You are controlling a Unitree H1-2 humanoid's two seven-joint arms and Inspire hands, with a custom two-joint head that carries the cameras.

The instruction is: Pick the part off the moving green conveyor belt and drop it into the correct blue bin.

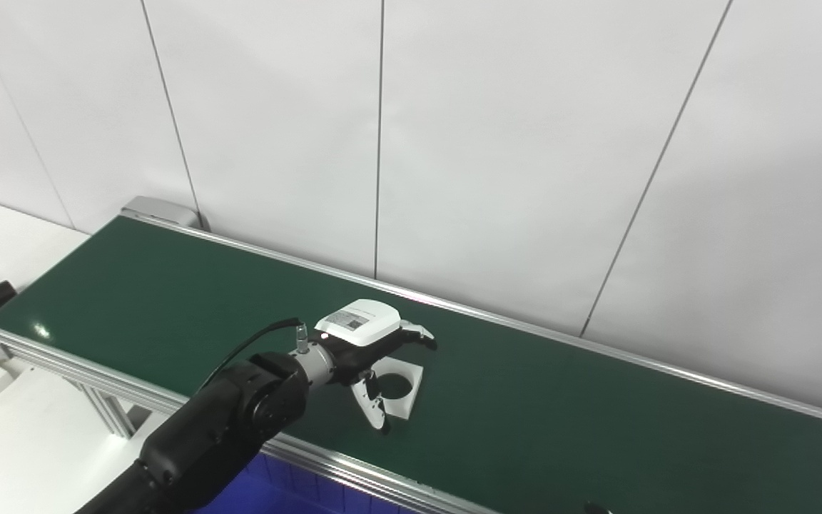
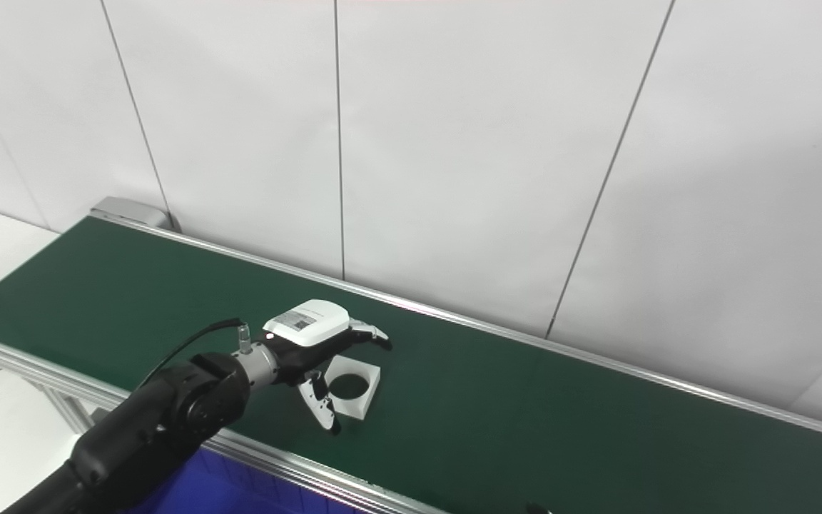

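The belt [image 1: 561, 400] runs dark green on a slant, from the far left corner down to the right edge, with a silver rail along each side. Behind it stands a white panelled wall [image 1: 511, 143].

The part [image 1: 402, 392] lies flat on the belt, toward the near rail: a white square block with a round hole through its middle. It rests on the belt and is not lifted.

The left arm comes in from the bottom left, black, with a cable looping over its wrist. The left hand [image 1: 372, 350] hovers right at the part, spread wide and holding nothing. Its fingers [image 1: 417, 333] reach out just past the part's far edge, and its thumb [image 1: 377, 408] points down at the part's near left corner. Whether either tip touches the part cannot be told. The back of the hand carries a white cover with a small label.

Below the near rail, a blue bin [image 1: 275, 485] shows at the bottom edge. To the left is a white counter [image 1: 18, 442].

The right hand shows at most as a dark speck at the bottom edge; its state cannot be told.
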